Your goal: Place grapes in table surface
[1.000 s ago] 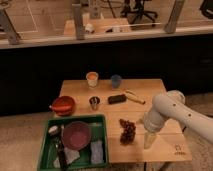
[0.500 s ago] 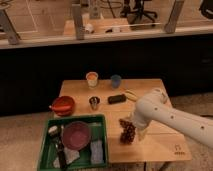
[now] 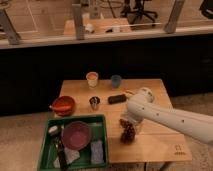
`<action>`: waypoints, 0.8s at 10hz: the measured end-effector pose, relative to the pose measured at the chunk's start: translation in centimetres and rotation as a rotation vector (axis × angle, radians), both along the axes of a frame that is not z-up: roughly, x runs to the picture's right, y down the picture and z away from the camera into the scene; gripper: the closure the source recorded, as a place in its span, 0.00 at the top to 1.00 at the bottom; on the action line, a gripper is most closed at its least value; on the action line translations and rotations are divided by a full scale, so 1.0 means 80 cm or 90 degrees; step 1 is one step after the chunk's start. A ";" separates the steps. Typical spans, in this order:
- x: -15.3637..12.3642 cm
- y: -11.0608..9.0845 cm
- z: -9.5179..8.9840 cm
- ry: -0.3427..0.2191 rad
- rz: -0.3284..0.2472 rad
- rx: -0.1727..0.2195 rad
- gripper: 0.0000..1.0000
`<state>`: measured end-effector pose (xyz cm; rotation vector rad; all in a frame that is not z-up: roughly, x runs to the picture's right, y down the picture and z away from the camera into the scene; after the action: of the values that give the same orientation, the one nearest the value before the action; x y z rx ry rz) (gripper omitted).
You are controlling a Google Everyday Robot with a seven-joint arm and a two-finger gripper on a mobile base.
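Note:
The grapes (image 3: 127, 131), a dark red-purple lumpy bunch, lie on the light tan table surface (image 3: 150, 145) just right of the green tray. My white arm reaches in from the right, and my gripper (image 3: 131, 121) is right over the top of the bunch, touching or nearly touching it. The arm's bulk hides the gripper's end.
A green tray (image 3: 46, 150) at front left holds a maroon bowl (image 3: 76, 135), a sponge and utensils. A red bowl (image 3: 63, 105), a small metal cup (image 3: 94, 103), a flat black object (image 3: 117, 98), a tan cup (image 3: 92, 79) and a blue cup (image 3: 116, 81) stand behind. A dark logo (image 3: 178, 148) marks the front right corner.
My arm has shifted a little left, from just right of the grapes to directly over them. The grapes have stayed in place.

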<state>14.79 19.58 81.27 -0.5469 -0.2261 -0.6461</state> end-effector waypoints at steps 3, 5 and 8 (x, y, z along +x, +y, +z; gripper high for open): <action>0.024 0.009 0.023 0.009 0.003 -0.047 0.80; 0.030 0.018 0.022 -0.024 -0.002 -0.071 0.80; 0.031 0.026 0.011 -0.072 -0.018 -0.070 0.80</action>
<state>17.25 21.69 82.18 -0.6207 -0.3622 -0.6953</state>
